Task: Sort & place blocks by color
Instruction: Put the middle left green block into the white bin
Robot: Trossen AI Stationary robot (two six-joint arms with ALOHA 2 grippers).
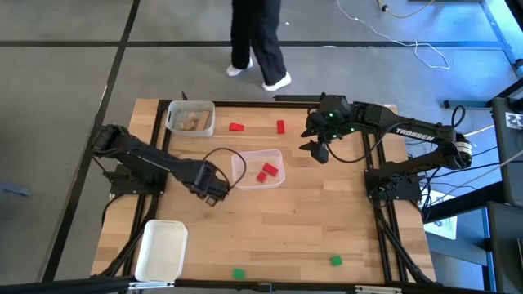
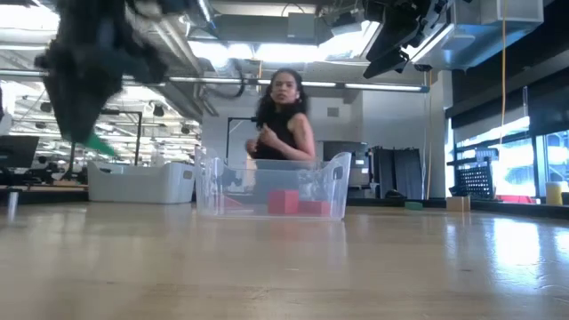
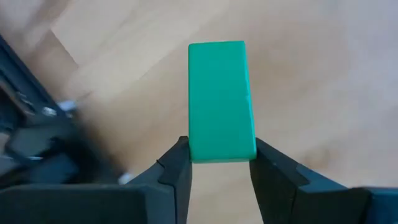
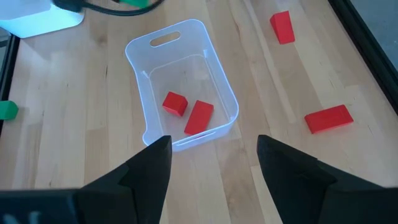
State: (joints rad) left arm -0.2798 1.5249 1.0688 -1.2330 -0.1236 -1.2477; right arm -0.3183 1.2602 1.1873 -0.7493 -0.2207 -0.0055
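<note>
I'm clamping my left gripper [image 3: 221, 171] on a green block [image 3: 221, 99] at frame center, long axis pointing away from the fingers. Right gripper [image 4: 214, 165] is gaping apart facing clear tray [image 4: 140, 50].

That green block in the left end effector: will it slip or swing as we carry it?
Probably stiff: the green block keeps straight edges in the left end effector. It may pivot, since the fingers pinch only one end. Flat faces suggest it won't roll once set down.

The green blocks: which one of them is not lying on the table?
The green block gripped in the left claw is off the table. The other two green blocks lie near the table's front edge.
</note>
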